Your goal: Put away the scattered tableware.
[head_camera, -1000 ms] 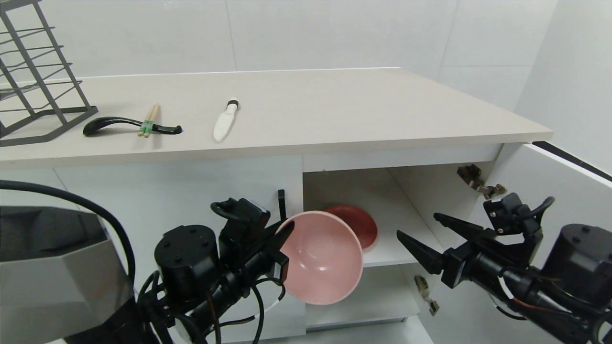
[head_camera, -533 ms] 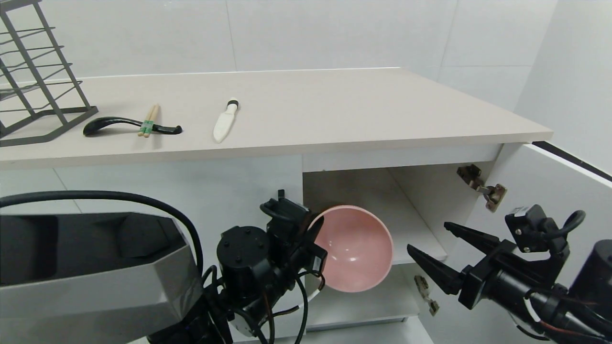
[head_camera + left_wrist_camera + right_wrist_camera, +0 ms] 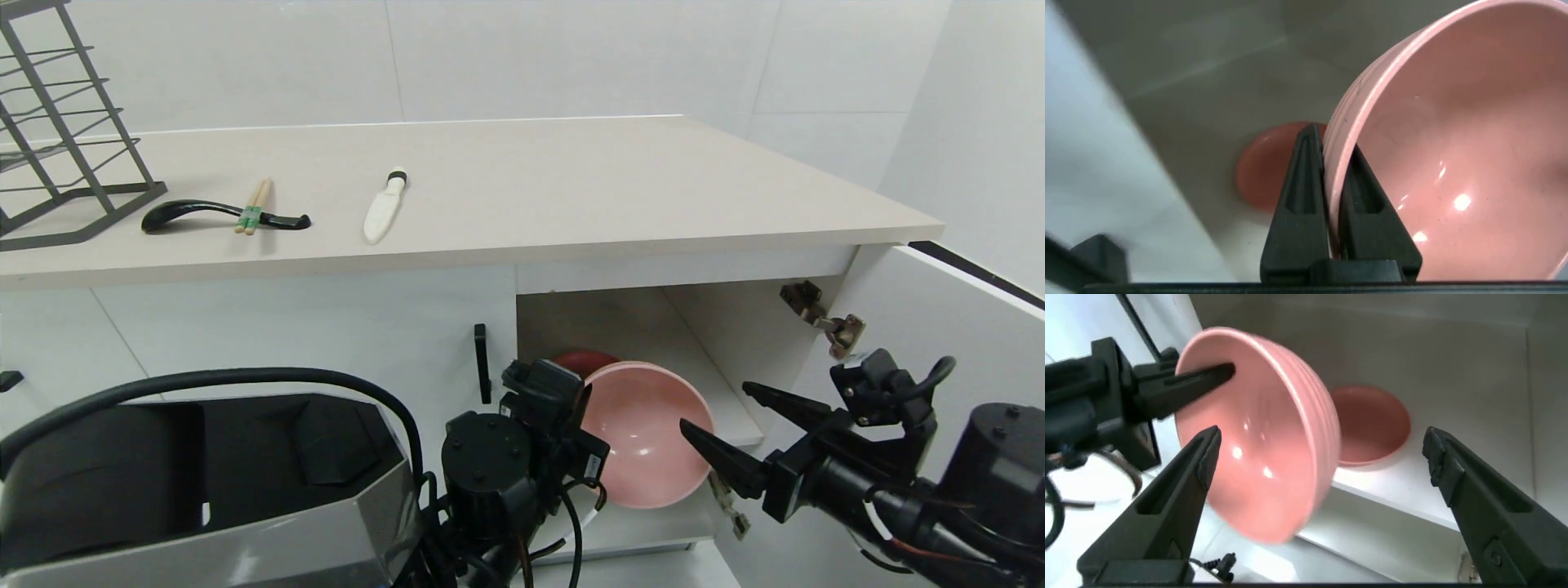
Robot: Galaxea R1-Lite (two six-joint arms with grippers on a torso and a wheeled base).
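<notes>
two walls: white tile, behind a beige tabletop [image 3: 571, 180]; white cabinet [image 3: 326, 327] below, its right door [image 3: 922, 327] open.
tabletop: wire rack [image 3: 65, 122], black spoon [image 3: 188, 214], chopsticks [image 3: 255, 208], white knife [image 3: 385, 208].
bowl [image 3: 645, 433]: pink, tipped on its side at the cabinet opening, in front of a red plate [image 3: 584, 362] on the shelf [image 3: 669, 335].
left fingers [image 3: 1306, 196]: clenched on the bowl's rim, one inside, one outside.
right fingers [image 3: 1184, 498]: released, spread wide beside the bowl.

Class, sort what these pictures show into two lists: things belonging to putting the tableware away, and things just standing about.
Belongs to the job: pink bowl, gripped at its rim by the left tool; open right tool; red plate on the cabinet shelf; black spoon, chopsticks and white knife on the counter.

Just standing about: wire rack.
</notes>
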